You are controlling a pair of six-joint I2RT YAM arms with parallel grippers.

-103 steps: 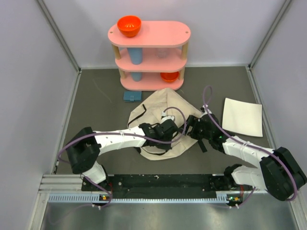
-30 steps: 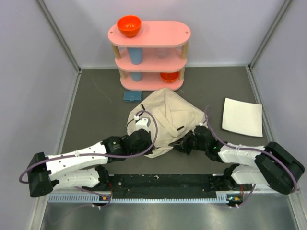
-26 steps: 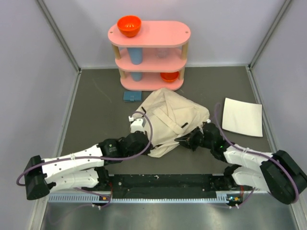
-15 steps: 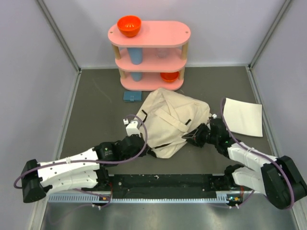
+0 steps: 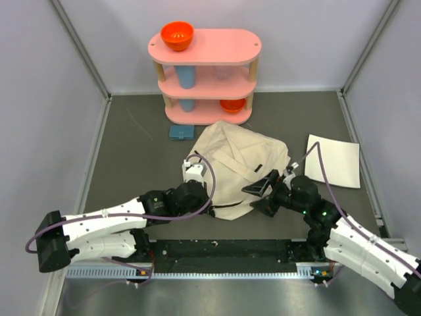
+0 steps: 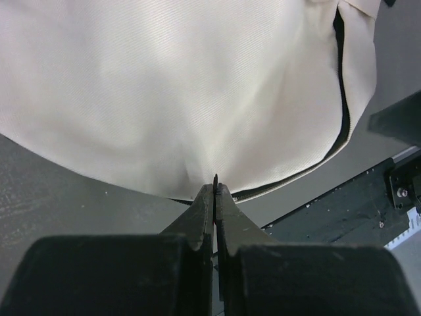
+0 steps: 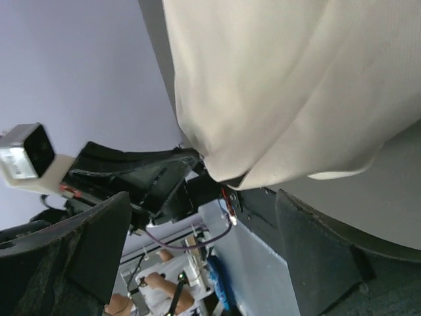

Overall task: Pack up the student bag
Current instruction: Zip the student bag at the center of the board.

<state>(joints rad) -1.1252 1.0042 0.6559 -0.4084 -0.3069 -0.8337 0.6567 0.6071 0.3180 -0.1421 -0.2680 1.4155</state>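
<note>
Student bag lies slumped on the dark grey surface, mid-scene, just in front of the pink shelf, its far edge close to the shelf foot. Left gripper is at the bag's near-left edge with its jaws together. In the left wrist view the left gripper pinches the cream hem right at the fabric's lower border. The cloth puckers a bit just above the tips, so it reads as clamped on the bag. A black zipper line runs down the right side of that view. Right gripper sits at the bag's near-right edge with its jaws wide apart and nothing between them. In the right wrist view the right gripper has both fingers spread to the frame sides. The bag hangs above them, not gripped (touching or not, can't tell). A flat white sheet lies right of the bag, apart from it. A small blue item sits on the surface between the shelf foot and the bag's far-left corner. The shelf holds an orange bowl on top, a blue cup on the middle tier and another orange bowl on the bottom tier.
</note>
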